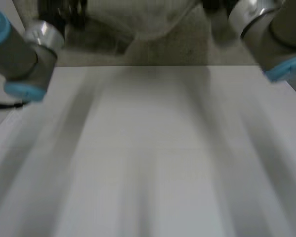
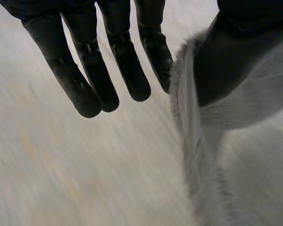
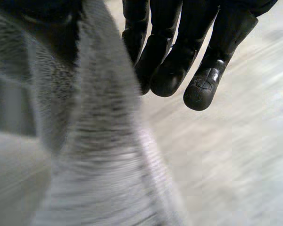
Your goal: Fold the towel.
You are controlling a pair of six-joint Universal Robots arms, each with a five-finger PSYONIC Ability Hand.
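Nearest to me the white table [image 1: 148, 163] lies bare, a broad flat place for the cloth to be laid on. Further back the left arm [image 1: 19, 54] comes in at about 10 o'clock and the right arm [image 1: 266, 29] at about 2 o'clock, both raised above the tabletop. Between them, at 12 o'clock, the towel [image 1: 143, 22] hangs in the air. It is pale grey and sags in the middle, with its lowest part clear of the table. Beyond it is the dull carpet [image 1: 197, 49].

Up close, the left hand [image 2: 92, 70] has its fingers straight and a little spread, and most of them touch nothing. The towel [image 2: 254, 155] drops beside the finger nearest the thumb [image 2: 231, 61], which lies across the cloth. As far as I can make out, the thumb pinches the cloth against that one finger. The right hand [image 3: 179, 52] does much the same, though its fingers are straight and close together except for the outermost. The towel [image 3: 94, 155] passes between them and the thumb [image 3: 33, 8] on its other side.

I judge the reason for this hold to be that two pinches set apart along the upper edge let the towel's own weight pull it smooth, so it can go down square on the table. I cannot tell whether the hands have corners or only points along the edge. No fold shows yet, so I take this as the lift before laying out. So light a pinch could let the cloth slip.
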